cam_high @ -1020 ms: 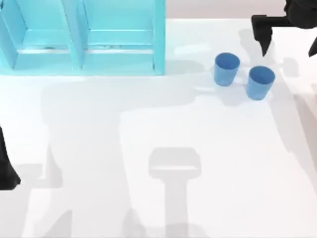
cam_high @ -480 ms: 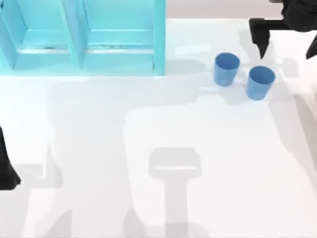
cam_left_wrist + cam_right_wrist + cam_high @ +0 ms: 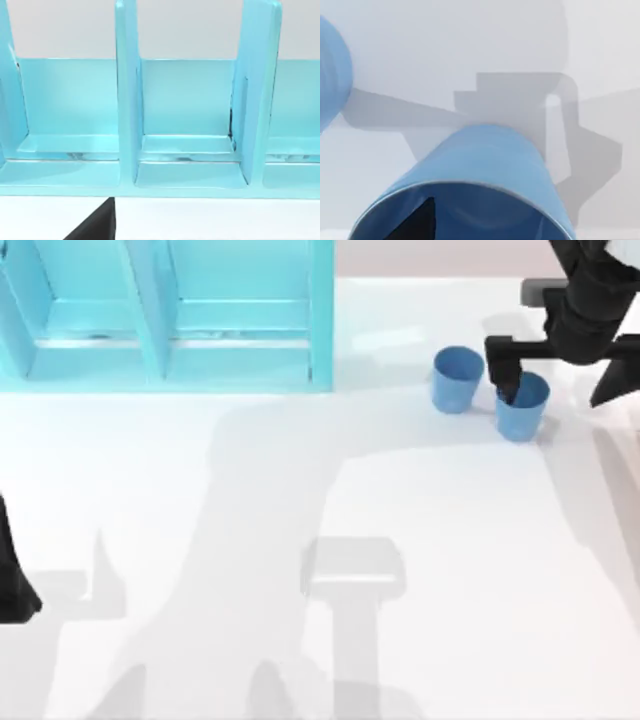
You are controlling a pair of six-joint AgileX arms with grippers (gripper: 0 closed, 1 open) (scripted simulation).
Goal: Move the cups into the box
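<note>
Two plain blue handleless cups (image 3: 459, 379)

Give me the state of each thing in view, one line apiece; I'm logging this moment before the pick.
Right cup: upright on the table, open end up, one gripper finger inside its rim.
Left cup: upright, untouched, apart from the other cup.
Box: at the table's far left, compartments empty.
Right gripper: open, straddling the right cup's wall.
Left gripper: parked at the table's left edge.
</note>
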